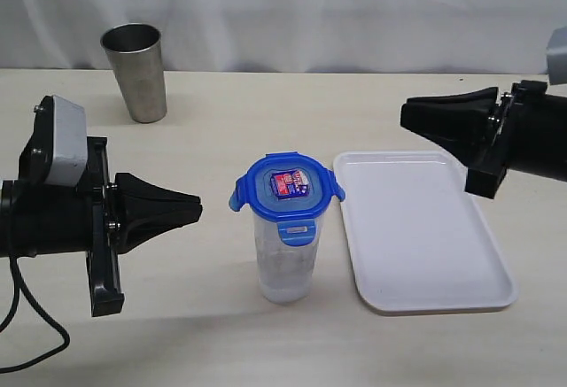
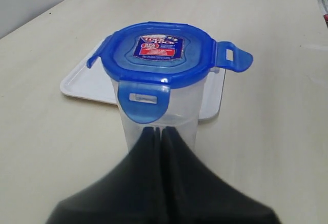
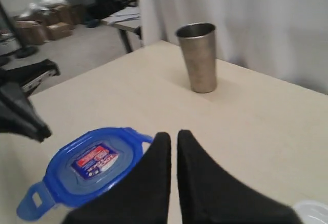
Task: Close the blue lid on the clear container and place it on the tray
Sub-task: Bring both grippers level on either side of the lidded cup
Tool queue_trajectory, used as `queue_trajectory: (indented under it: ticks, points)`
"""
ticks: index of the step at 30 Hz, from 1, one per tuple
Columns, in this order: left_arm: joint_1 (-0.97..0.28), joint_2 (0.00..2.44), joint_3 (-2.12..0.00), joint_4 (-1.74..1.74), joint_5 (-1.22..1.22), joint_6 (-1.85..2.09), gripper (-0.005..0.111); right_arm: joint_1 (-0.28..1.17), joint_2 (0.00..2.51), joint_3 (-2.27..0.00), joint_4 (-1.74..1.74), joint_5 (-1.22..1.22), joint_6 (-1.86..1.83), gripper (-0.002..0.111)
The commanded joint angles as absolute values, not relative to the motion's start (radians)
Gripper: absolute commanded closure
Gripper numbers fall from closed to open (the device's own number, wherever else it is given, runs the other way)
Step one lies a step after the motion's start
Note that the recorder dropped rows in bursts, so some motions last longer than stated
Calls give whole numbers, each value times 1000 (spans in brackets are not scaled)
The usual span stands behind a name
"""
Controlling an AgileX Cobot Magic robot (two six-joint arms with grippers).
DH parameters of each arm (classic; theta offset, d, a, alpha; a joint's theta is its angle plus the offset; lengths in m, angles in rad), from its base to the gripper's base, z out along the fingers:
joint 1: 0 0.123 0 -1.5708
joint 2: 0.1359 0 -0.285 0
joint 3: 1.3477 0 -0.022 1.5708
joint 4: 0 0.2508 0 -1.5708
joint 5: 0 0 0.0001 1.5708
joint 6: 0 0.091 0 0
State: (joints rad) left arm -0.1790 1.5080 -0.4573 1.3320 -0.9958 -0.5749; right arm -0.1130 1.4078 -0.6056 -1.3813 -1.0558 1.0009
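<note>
Here the small blue plastic lid (image 1: pixel 288 188) sits on the tall clear plastic container (image 1: pixel 285 267), standing on the desk (image 1: pixel 221 334) just beside the flat white tray (image 1: pixel 425 245). The left claw (image 1: pixel 195 199) and the right claw (image 1: pixel 406 118) are both closed, holding nothing.

The container (image 1: pixel 285 263) stands upright on the tabletop (image 1: pixel 266 121), with the lid (image 1: pixel 286 188) resting on its mouth. Just right of the container lies the tray (image 1: pixel 425 272), flat on the tabletop. Well behind the container and to its left stands the tumbler (image 1: pixel 137 73). The left gripper (image 1: pixel 197 203) is left of the container, apart from it; the right gripper (image 1: pixel 406 117) is behind and right of the container, well apart.
</note>
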Motion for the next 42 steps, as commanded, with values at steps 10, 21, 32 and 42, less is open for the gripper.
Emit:
queue_trajectory:
  ticks: [10, 21, 32, 42]
  points:
    - [-187, 1509, -453, 1301, -1071, -542, 107, -192, 1736, -662, -1398, -1221, 806, 104]
    - [-187, 1617, -453, 1160, -1167, -406, 107, -90, 1731, -662, -1385, -1221, 768, 104]
    - [-187, 1768, -453, 1098, -1221, -357, 107, -90, 1731, -662, -1354, -1221, 744, 104]
    - [-187, 1786, -468, 1083, -1221, -315, 107, -90, 1731, -662, -1432, -1221, 789, 104]
